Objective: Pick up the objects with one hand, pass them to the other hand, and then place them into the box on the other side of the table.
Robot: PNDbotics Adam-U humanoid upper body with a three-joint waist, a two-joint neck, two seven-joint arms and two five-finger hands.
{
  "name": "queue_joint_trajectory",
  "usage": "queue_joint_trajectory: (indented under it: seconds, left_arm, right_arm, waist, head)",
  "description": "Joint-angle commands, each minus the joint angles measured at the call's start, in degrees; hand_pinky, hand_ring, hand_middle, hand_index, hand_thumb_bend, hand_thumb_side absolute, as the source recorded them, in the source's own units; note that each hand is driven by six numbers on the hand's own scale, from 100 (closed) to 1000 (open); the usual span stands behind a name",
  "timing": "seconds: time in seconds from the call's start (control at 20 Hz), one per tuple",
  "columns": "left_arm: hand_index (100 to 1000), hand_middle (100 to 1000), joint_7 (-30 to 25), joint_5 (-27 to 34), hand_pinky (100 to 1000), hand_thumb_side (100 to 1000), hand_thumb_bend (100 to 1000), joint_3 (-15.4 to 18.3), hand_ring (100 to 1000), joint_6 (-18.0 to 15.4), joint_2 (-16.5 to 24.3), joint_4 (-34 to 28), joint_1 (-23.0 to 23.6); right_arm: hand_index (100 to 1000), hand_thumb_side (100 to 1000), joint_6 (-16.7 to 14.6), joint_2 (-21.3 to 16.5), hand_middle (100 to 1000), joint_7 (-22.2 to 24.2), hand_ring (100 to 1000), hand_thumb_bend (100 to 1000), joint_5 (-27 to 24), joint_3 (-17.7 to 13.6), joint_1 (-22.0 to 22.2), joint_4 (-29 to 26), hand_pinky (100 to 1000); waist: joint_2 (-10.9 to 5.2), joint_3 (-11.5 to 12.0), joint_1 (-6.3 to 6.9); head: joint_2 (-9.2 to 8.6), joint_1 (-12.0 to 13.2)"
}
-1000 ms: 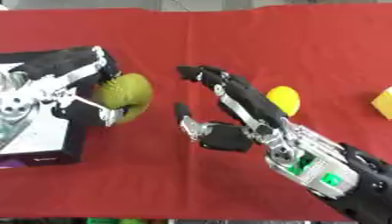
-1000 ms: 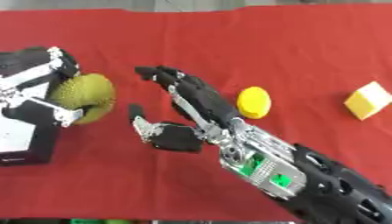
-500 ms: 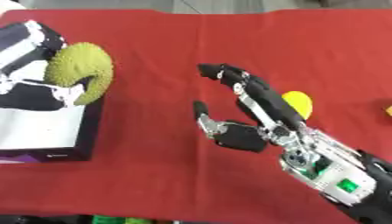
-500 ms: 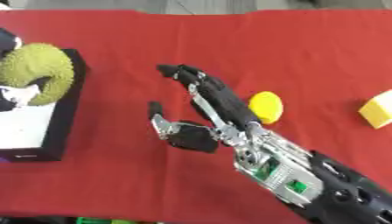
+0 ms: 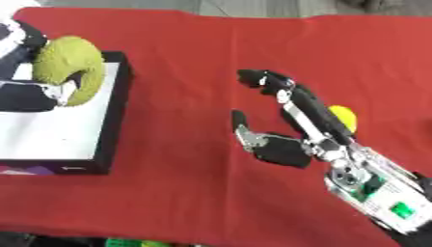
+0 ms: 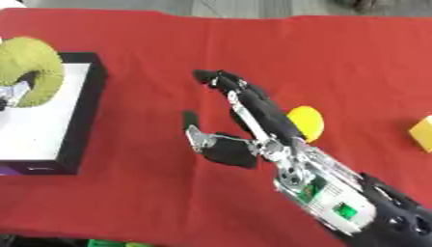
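- Left eye view: left hand [image 5: 30, 91], at 9 o'clock, has its fingers curled round the green fruit [image 5: 70, 67] above the box [image 5: 111, 120]. Right hand [image 5: 291, 130] has fingers spread apart, holding nothing, above the red table [image 5: 185, 193].
- Right eye view: only here a yellow block [image 6: 422, 133] shows at 3 o'clock; the yellow ball [image 6: 305, 123] lies beside the right hand.

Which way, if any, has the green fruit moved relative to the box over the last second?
Yes. The green fruit, held by the left robot hand, was beside the box; now it is over its inside.

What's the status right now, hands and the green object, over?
Left hand shut on green fruit, above the box. Right hand open, empty, over the red cloth. Yellow ball and yellow block left on the cloth; nothing in the way.
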Motion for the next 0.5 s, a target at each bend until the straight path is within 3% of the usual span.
queue_joint_trajectory:
  seconds: [0.05, 0.5]
  left_arm:
    - [399, 398, 0.90, -1.15, 643, 201, 100, 1.58, 523, -0.27, 1.56, 2.48, -0.50]
    - [512, 479, 1.94, -5.73, 680, 156, 100, 1.55, 581, -2.94, -0.16, 11.91, -1.00]
  right_arm:
    - [889, 476, -0.88, -1.09, 800, -1.93, 835, 100, 0.07, -1.45, -0.30, -0.55, 805]
    - [873, 458, -2.61, -1.32, 789, -4.02, 826, 100, -0.39, -2.66, 0.03, -0.55, 799]
  waist:
    - [-0.75, -0.08, 0.05]
    - [-0.56, -0.39, -0.23]
  head:
    - [-1.00, 0.55]
    - [-1.27, 1.39]
